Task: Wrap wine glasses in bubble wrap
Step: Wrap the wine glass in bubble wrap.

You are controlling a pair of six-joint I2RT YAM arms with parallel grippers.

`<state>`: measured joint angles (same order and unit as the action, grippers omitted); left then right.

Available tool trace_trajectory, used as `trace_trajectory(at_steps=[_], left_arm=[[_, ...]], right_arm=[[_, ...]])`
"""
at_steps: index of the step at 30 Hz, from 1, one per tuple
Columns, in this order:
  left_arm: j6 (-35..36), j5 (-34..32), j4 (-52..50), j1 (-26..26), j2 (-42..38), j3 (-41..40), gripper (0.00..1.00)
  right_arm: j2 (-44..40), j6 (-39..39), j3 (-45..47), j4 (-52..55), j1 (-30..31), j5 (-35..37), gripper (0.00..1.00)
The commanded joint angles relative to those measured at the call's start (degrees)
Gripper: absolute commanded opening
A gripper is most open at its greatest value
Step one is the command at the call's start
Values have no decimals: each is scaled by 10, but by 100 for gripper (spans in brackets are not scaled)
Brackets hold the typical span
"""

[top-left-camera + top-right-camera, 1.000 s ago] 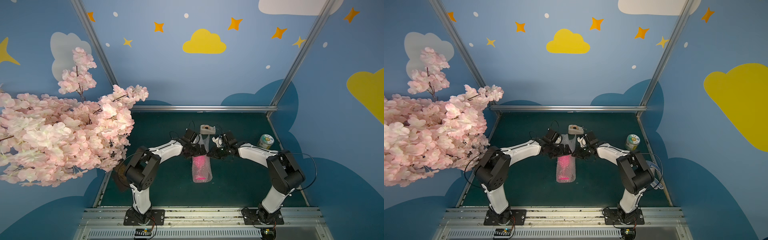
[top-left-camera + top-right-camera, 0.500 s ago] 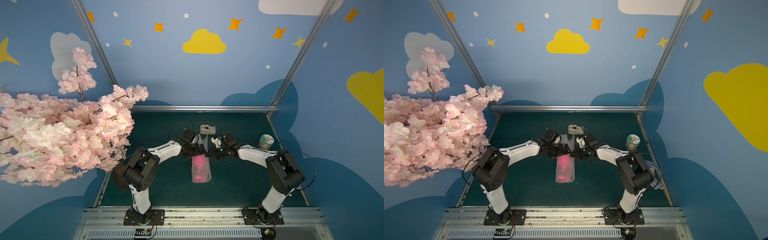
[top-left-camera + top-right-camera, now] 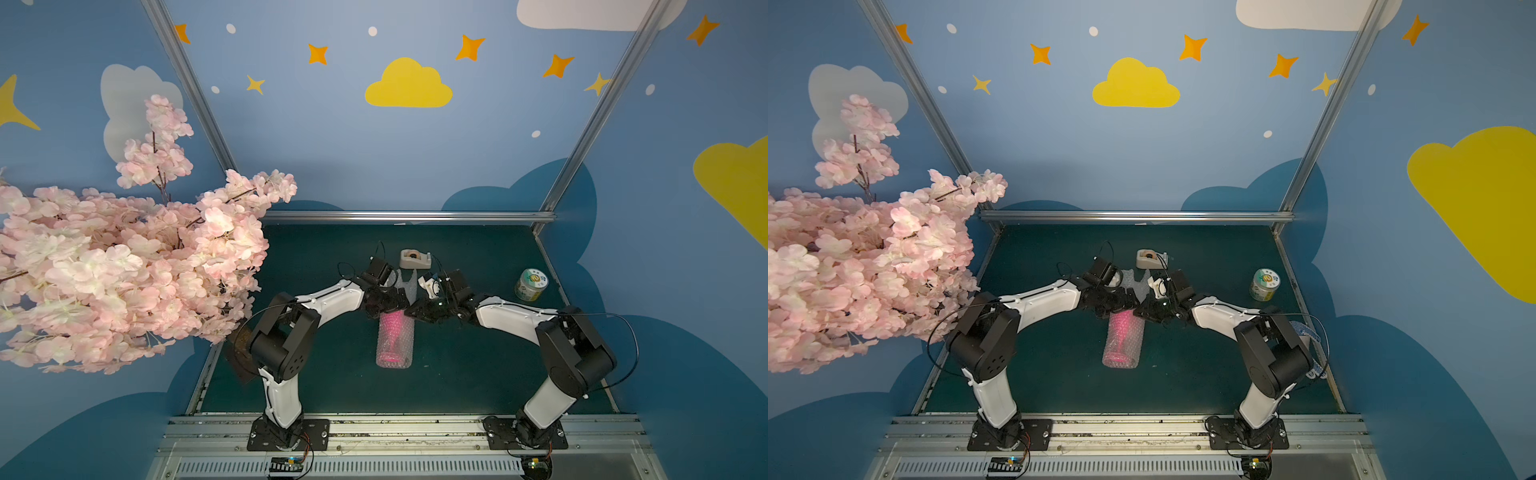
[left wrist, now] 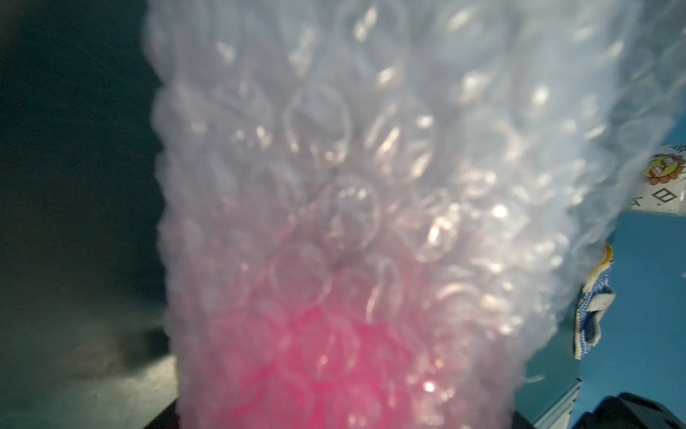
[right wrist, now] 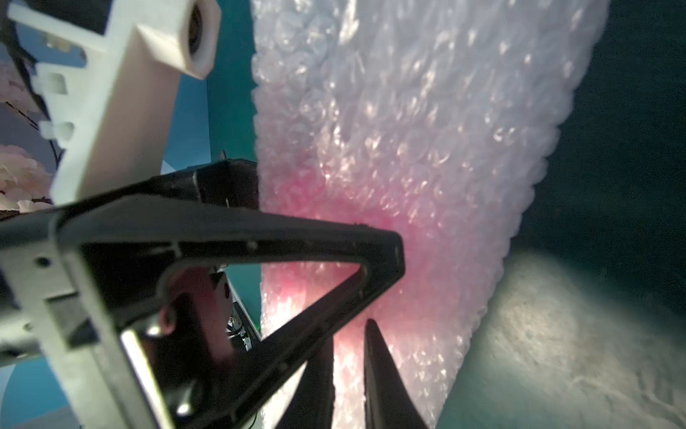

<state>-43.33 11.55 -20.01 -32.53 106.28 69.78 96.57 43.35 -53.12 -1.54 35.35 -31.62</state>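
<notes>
The pink wine glass (image 3: 392, 332) lies on its side on the green mat, rolled in the bubble wrap (image 3: 395, 353), foot toward the front; both top views show it (image 3: 1122, 336). At the roll's far end my left gripper (image 3: 386, 306) is open, its fingers wide astride the roll, which fills the left wrist view (image 4: 334, 223). My right gripper (image 5: 349, 330) meets the same end from the other side, shut on a fold of bubble wrap (image 5: 408, 148). A loose tail of wrap (image 3: 409, 286) sticks out behind the grippers.
A beige tape dispenser (image 3: 413, 258) stands just behind the grippers. A green-and-white tin (image 3: 531, 284) sits at the right of the mat. Pink blossom branches (image 3: 124, 270) overhang the left edge. A blue-dotted cloth (image 3: 1308, 332) hangs by the right arm.
My right gripper and the far end of the wrapped roll have drifted slightly to the left. Nothing was let go.
</notes>
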Motion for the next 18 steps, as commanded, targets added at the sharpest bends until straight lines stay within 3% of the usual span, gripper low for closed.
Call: trace_trajectory(at_steps=[1,7,11,15,18], left_arm=[[5,-17,-30,-5,11,17,88],[1,-43,-58,-5,10,26,86],[-4,-55,-79,-6,14,38,86],[-11,-49,-89,-6,25,51,86],[-20,-38,-99,-5,31,60,86]], right_arm=[[-22,8,5,-19,6,-7,19],[-84,-10,-3,89,12,16,36],[-126,-41,-15,188,54,68,47],[-113,-53,-38,256,102,141,52],[-112,-45,-40,250,127,173,54]])
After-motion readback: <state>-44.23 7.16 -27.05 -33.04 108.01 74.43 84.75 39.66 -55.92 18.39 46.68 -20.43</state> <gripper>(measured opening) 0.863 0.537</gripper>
